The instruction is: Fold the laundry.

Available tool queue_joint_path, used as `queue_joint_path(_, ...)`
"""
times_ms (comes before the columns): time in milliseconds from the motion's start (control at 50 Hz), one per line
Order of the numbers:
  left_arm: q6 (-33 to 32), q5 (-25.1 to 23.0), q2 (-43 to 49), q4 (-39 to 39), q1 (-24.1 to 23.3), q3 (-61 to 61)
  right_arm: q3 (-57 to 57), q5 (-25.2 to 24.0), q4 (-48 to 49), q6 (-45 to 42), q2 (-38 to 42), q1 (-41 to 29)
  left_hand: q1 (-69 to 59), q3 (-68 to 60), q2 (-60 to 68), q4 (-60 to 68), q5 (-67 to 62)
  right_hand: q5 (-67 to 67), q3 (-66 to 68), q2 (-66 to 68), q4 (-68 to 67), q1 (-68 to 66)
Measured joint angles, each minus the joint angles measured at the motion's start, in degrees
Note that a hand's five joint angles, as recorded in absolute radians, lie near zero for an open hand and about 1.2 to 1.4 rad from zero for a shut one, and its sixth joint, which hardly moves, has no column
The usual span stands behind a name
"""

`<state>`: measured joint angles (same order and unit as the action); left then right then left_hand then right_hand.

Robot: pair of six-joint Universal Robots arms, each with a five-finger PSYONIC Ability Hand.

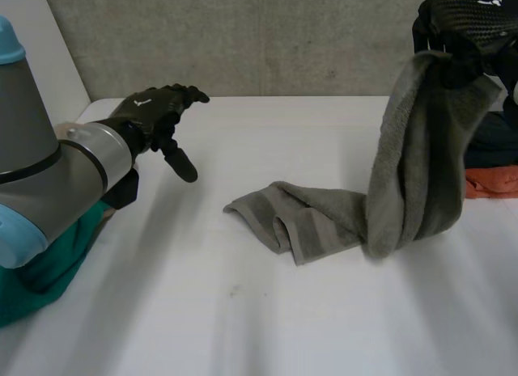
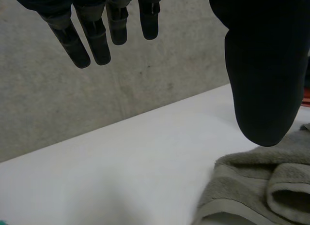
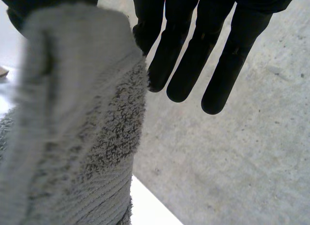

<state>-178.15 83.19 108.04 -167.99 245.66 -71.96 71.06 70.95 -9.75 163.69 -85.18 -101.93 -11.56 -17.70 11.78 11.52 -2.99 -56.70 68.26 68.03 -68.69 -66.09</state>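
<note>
Lab-style test bench: plain white table (image 1: 243, 327), bare grey concrete wall (image 1: 243, 36), robot arm (image 1: 57, 174) mounted alongside.

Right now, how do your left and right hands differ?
The left hand is open with straight fingers and holds nothing; the right hand pinches the grey towel. The left hand is well above the table; the right hand is raised, with the towel hanging from it and its other end lying on the table. Both are black.

Towel (image 1: 396, 182) hangs from R hand (image 1: 465, 24), end on table (image 1: 243, 311)
</note>
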Motion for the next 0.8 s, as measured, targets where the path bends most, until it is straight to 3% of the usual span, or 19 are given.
queue_joint_path(120, -1.9, -3.4, 2.8, 0.6, -1.6, 0.8, -0.3, 1.1, 2.6, 2.4, 0.6, 0.8, -2.0, 0.0, 1.8, 1.9, -0.9, 0.0, 0.0, 0.0, 0.0, 0.0)
queue_joint_path(220, -8.8, -5.1, 8.7, 1.3, -5.8, 3.4, -0.4, 0.5, 2.7, 3.5, 0.4, 2.9, -8.0, -1.3, 7.3, 7.9, -6.4, 0.0, 0.0, 0.0, 0.0, 0.0)
queue_joint_path(340, -17.8, -2.8, 16.8, 1.5, -11.0, 8.0, -0.4, 0.3, 2.5, 2.9, 0.5, 3.2, -11.3, -5.0, 10.9, 11.4, -10.1, 0.0, 0.0, 0.0, 0.0, 0.0)
queue_joint_path(460, -26.0, 2.7, 27.2, 1.8, -15.7, 16.7, -0.1, 0.4, 2.6, 0.9, 0.8, 3.1, -21.8, -14.7, 20.7, 21.1, -19.6, 0.0, 0.0, 0.0, 0.0, 0.0)
queue_joint_path(800, -28.3, 5.0, 38.0, 4.1, -20.9, 31.9, 0.7, 0.5, 2.7, -2.2, 1.8, 2.6, -20.1, -14.1, 19.8, 19.9, -18.1, 0.0, 0.0, 0.0, 0.0, 0.0)
